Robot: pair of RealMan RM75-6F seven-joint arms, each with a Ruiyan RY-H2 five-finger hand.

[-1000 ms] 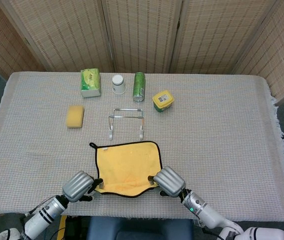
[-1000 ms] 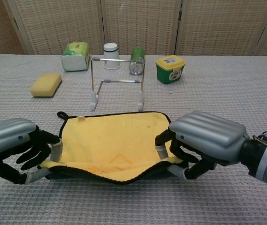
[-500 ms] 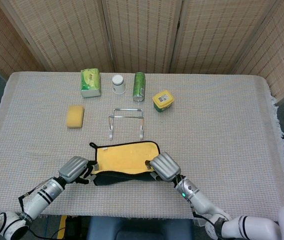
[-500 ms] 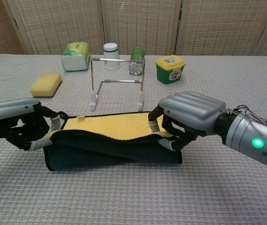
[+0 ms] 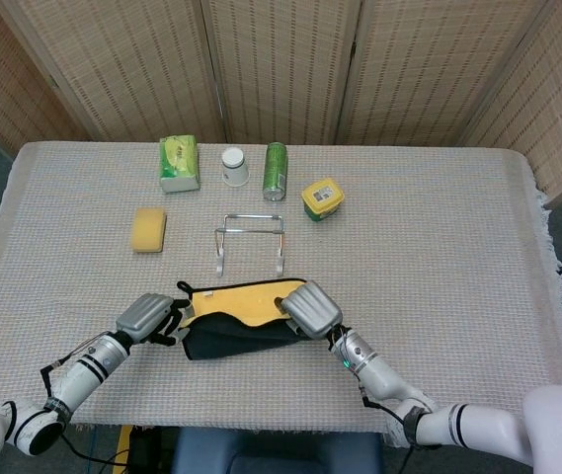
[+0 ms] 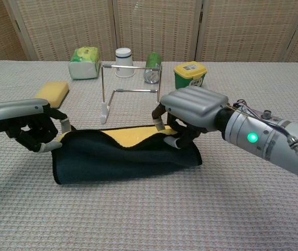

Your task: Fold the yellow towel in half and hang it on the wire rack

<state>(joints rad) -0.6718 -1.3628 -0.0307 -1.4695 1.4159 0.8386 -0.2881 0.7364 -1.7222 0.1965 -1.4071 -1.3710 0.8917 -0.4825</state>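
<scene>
The yellow towel with its black underside lies near the table's front edge, its near half turned over onto the far half so mostly black shows. My left hand pinches the towel's left corner. My right hand pinches the right corner, held just above the cloth. A strip of yellow still shows between the hands. The wire rack stands upright just beyond the towel.
Behind the rack stand a green tissue pack, a white cup, a green can and a yellow-lidded green tub. A yellow sponge lies to the left. The tablecloth covers the table.
Both hands have carried the towel's near edge up and away from me, toward the rack. The black underside now covers most of the yellow face.
</scene>
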